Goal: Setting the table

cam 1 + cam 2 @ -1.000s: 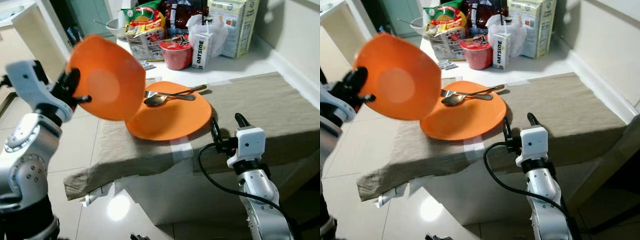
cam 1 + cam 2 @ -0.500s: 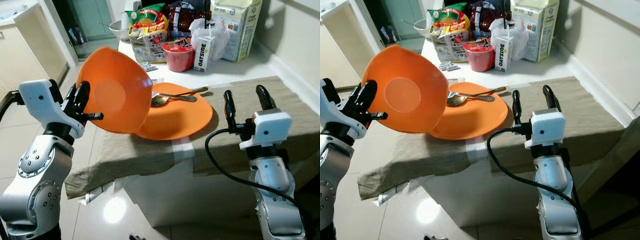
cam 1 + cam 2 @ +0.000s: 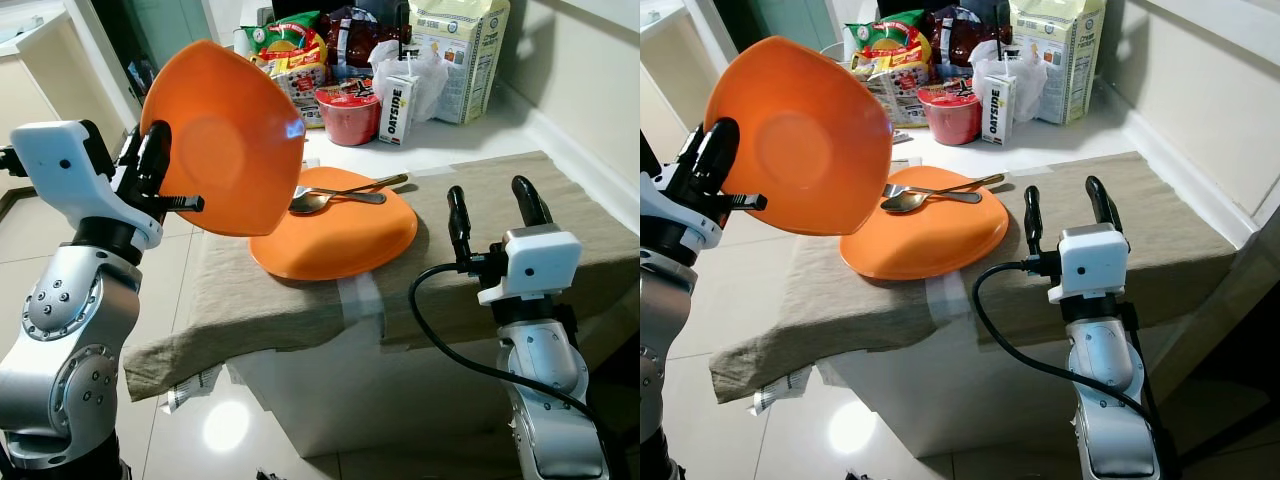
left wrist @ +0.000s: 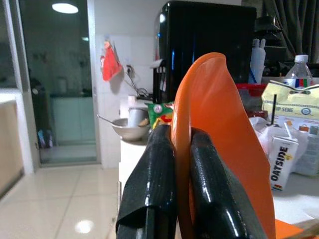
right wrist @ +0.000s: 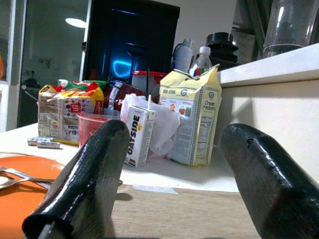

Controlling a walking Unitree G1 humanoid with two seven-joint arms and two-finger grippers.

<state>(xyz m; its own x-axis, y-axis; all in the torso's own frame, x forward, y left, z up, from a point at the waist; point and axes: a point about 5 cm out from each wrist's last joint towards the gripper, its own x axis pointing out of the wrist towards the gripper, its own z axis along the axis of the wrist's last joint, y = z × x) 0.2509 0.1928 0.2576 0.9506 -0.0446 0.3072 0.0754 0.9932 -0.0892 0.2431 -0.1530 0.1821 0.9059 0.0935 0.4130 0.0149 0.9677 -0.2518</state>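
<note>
the left gripper (image 3: 160, 175) is raised at the left of the scene, its two black fingers (image 4: 159, 174) pinched on the rim of an orange bowl (image 3: 225, 135). the bowl is held in the air, tipped nearly on edge, above the left end of the table (image 3: 560, 200) and overlapping the far-left edge of the orange plate (image 3: 340, 230) as seen from the head. the plate lies flat on a tan cloth (image 3: 250, 300) that covers the table and hangs over its front edge. a fork (image 3: 335, 193) and a spoon (image 3: 345, 190) rest across the far part of the plate. behind it, on the white top, stand a red cup (image 3: 348, 108), an oatside carton (image 3: 397, 95) and a tall carton (image 3: 455, 55), with snack bags (image 3: 285, 50) further left. at the right, the right gripper (image 3: 490, 210) is held up at the table's front edge, fingers spread wide apart and holding nothing.
</note>
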